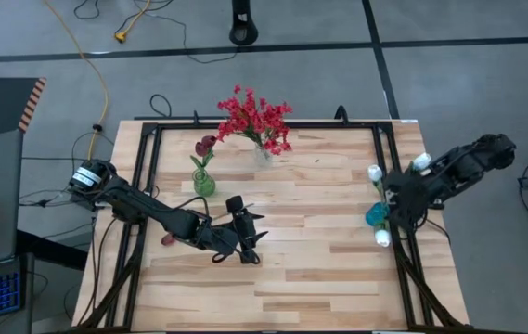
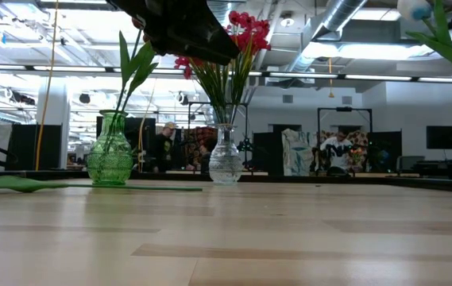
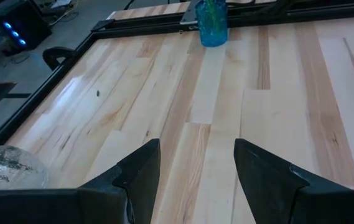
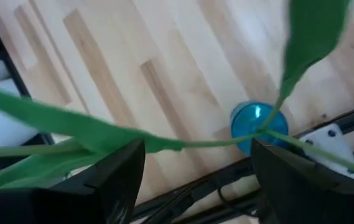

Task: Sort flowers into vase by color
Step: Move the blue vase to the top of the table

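Red sprays [image 1: 254,119] stand in a clear vase [image 1: 264,154]. A maroon tulip [image 1: 206,146] stands in the green vase [image 1: 203,183]. Another maroon flower [image 1: 168,239] lies flat on the table beside the left arm, and its stem [image 2: 90,187] shows in the low view. White tulips [image 1: 375,173] stand in the blue vase [image 1: 376,216] at the right rail. My left gripper [image 1: 245,232] hovers open over the table's middle. My right gripper [image 1: 398,199] is open just above the blue vase [image 4: 256,124], with a white tulip's stem [image 4: 195,144] running across between its fingers. My right gripper stands open around the white tulip's stem and leaf [image 4: 71,124], which cross the gap between its fingers above the blue vase. A leaf passes close by one finger [image 4: 117,171]; whether it touches, I cannot tell.
A black metal frame [image 1: 152,176] runs along the table's left, far and right sides. The wooden top [image 1: 319,269] is bare toward the near edge. The clear vase [image 3: 2,171] shows close by the left gripper. People and equipment show in the room beyond.
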Robot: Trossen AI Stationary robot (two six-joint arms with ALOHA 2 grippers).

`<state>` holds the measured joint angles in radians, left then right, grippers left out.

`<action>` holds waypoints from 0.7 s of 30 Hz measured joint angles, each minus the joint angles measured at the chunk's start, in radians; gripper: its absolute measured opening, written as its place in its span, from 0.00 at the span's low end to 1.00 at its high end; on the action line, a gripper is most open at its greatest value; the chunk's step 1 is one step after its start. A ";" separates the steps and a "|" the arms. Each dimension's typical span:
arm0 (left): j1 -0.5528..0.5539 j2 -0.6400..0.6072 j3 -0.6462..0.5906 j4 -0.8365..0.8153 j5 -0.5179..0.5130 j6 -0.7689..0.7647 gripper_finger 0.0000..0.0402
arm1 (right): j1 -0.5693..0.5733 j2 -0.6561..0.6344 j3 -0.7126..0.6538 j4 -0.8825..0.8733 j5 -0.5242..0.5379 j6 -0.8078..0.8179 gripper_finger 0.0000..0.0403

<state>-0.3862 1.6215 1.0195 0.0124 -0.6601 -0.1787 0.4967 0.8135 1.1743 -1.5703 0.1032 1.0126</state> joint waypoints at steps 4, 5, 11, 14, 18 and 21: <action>0.000 0.000 0.000 0.000 0.000 -0.001 0.48 | -0.001 -0.026 -0.020 0.000 0.021 0.026 0.79; 0.000 0.000 0.000 0.000 0.000 -0.001 0.48 | -0.001 -0.032 -0.025 -0.003 0.026 0.037 0.79; 0.000 0.000 0.000 0.000 0.000 -0.002 0.48 | -0.001 -0.051 -0.053 -0.001 0.043 0.095 0.79; 0.000 0.000 0.000 0.000 0.000 -0.002 0.48 | -0.001 -0.048 -0.053 0.000 0.060 0.098 0.79; 0.000 0.000 0.000 0.000 0.000 -0.002 0.48 | -0.001 -0.039 -0.053 -0.001 0.080 0.097 0.79; 0.000 0.000 0.000 0.000 0.000 -0.002 0.48 | -0.001 -0.033 -0.053 0.000 0.082 0.086 0.79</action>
<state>-0.3862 1.6214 1.0195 0.0126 -0.6601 -0.1806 0.4961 0.7809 1.1217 -1.5703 0.1856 1.0987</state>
